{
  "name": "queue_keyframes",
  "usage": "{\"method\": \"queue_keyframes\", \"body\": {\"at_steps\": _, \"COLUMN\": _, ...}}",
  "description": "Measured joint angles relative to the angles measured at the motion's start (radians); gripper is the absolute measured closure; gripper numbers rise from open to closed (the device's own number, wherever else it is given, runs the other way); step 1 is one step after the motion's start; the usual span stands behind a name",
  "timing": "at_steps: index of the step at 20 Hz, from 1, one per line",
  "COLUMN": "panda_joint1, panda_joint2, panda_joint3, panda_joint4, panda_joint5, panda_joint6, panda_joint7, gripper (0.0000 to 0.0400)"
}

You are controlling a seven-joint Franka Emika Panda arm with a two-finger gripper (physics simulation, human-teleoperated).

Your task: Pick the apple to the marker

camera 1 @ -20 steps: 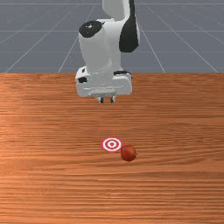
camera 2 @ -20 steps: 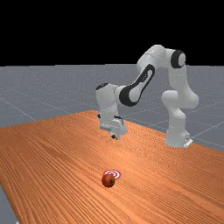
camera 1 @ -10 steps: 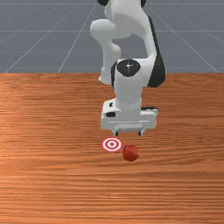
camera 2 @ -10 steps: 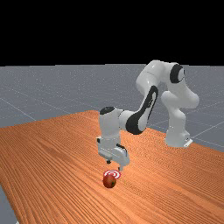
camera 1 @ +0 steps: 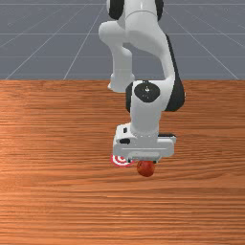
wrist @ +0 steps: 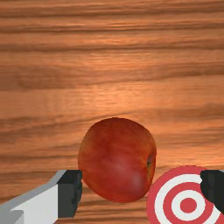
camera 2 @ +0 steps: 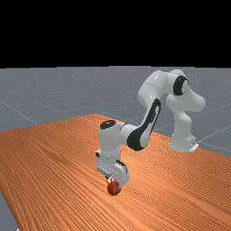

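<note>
The fingers (wrist: 70, 194) are standing wide apart. The red apple (wrist: 116, 162) is lying partly between them, nearer one; whether it is touching that one is staying unclear. The ringed marker (wrist: 188, 204) is lying just beside the apple on the table (wrist: 109, 65), the other finger partly covering it.

obstacle: apple (wrist: 117, 159) at tool (camera 1: 142, 161) | gap: wider on marker (wrist: 189, 204) side

Texts, labels, brands, numbers: none legible. Signs: one bullseye marker (wrist: 188, 205), round; red centre, alternating white and red rings, outermost ring red; flat on the table (wrist: 109, 65) of orange-brown wood.
</note>
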Motion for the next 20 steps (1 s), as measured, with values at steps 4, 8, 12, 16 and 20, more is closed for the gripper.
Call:
{"method": "queue_keyframes", "body": {"at_steps": 4, "panda_joint1": 0.011, "panda_joint2": 0.026, "panda_joint3": 0.001, "panda_joint4": 0.017, "panda_joint5": -0.001, "panda_joint6": 0.015, "panda_joint7": 0.014, "gripper": 0.0}}
{"method": "queue_keyframes", "body": {"at_steps": 8, "panda_joint1": 0.009, "panda_joint2": 0.086, "panda_joint3": -0.006, "panda_joint4": 0.056, "panda_joint5": -0.003, "panda_joint6": 0.028, "panda_joint7": 0.028, "gripper": 0.0}}
{"method": "queue_keyframes", "body": {"at_steps": 12, "panda_joint1": 0.014, "panda_joint2": 0.092, "panda_joint3": -0.016, "panda_joint4": 0.06, "panda_joint5": 0.004, "panda_joint6": 0.055, "panda_joint7": 0.063, "gripper": 0.0106}}
{"method": "queue_keyframes", "body": {"at_steps": 16, "panda_joint1": 0.014, "panda_joint2": 0.021, "panda_joint3": -0.023, "panda_joint4": -0.038, "panda_joint5": 0.013, "panda_joint6": 0.061, "panda_joint7": 0.071, "gripper": 0.0106}}
{"method": "queue_keyframes", "body": {"at_steps": 20, "panda_joint1": 0.012, "panda_joint2": -0.067, "panda_joint3": -0.045, "panda_joint4": -0.218, "panda_joint5": 0.017, "panda_joint6": 0.137, "panda_joint7": 0.069, "gripper": 0.0106}}
